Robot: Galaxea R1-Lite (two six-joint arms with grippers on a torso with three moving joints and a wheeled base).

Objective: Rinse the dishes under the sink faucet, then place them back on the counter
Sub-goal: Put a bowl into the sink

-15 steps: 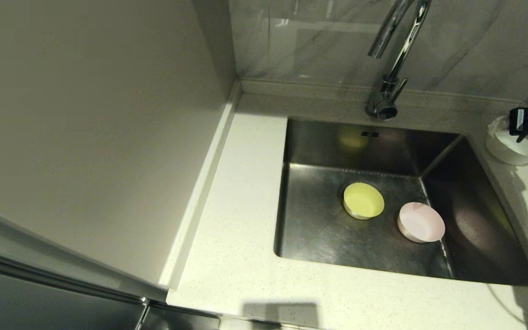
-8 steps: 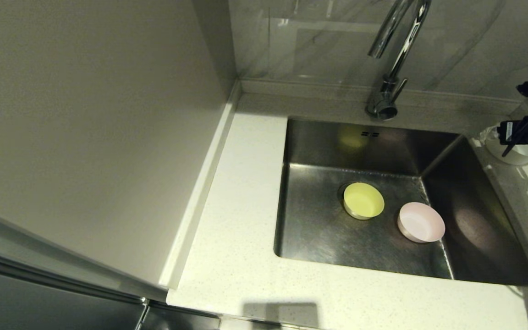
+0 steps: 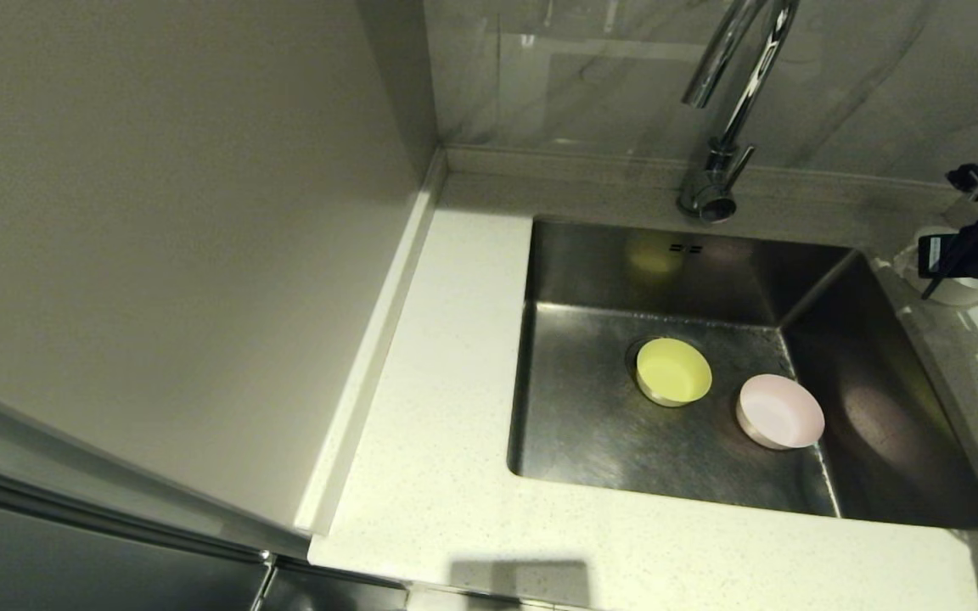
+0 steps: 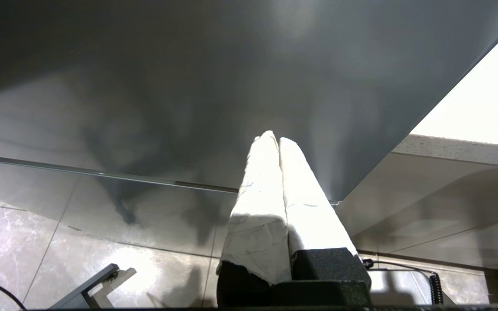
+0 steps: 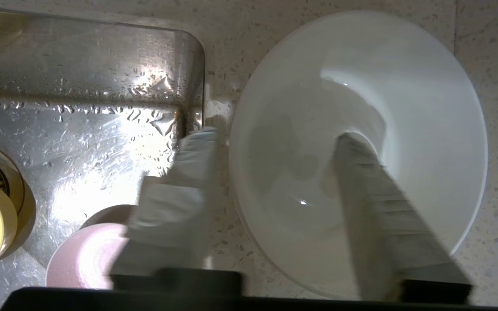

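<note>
- Right pincer (image 5: 275,147): spread wide over the white bowl (image 5: 357,142), 1 finger inside the bowl and the other outside its wall on the sink side. No grip is visible.
- White bowl: sits upright on the table (image 3: 446,475) at the sink's far right corner, apparently wet inside and otherwise empty.
- Step in hand, as judged: grasping the white bowl to lift it off the table. Done well, the fingers close on the bowl's wall and lift the bowl straight up, so the wall is not dragged toward the sink edge.
- Sink (image 3: 896,441): holds 2 bowls, both empty. The yellow-green bowl (image 3: 673,371) rests over the drain; the pale pink bowl (image 3: 780,411) stands just beside it, nearer the right wall.
- Faucet (image 3: 722,119): stands behind the sink; no water stream is visible.
- Left pincer (image 4: 278,142): closed on nothing, parked below the table, facing a cabinet front.
</note>
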